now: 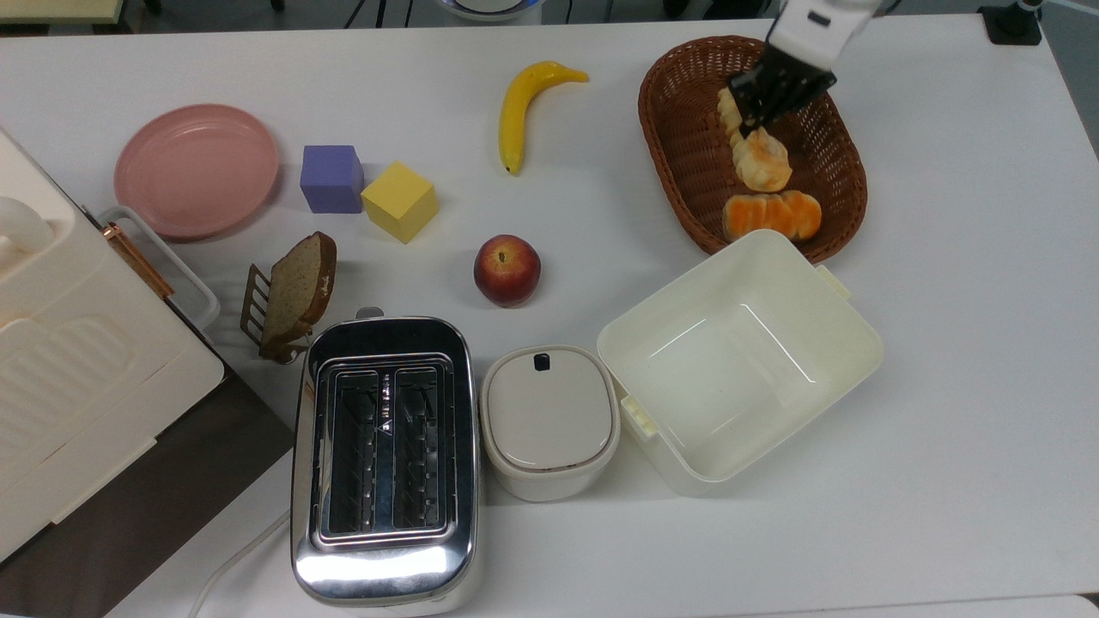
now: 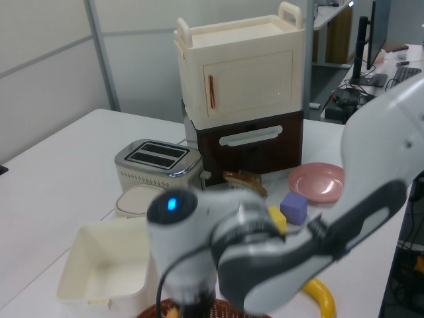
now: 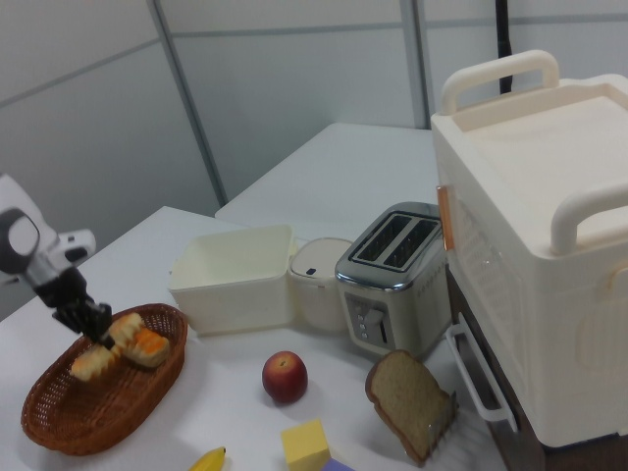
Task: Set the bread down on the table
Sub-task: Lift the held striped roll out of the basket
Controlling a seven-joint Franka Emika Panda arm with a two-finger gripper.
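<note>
Your gripper pinches the bread over the basket; the right view shows it lifted clear; the left view shows your arm instead.

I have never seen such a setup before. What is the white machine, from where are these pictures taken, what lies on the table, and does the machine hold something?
The white machine is a robot arm; its gripper is a two-finger claw. One camera looks down from above, and two look from the sides. On the white table stand a toaster, an open cream box, a lidded pot, an apple, a banana, two cubes, a pink plate and a bread slice. The gripper is shut on the bread, a long roll, above the brown basket. An orange roll lies in the basket.
</note>
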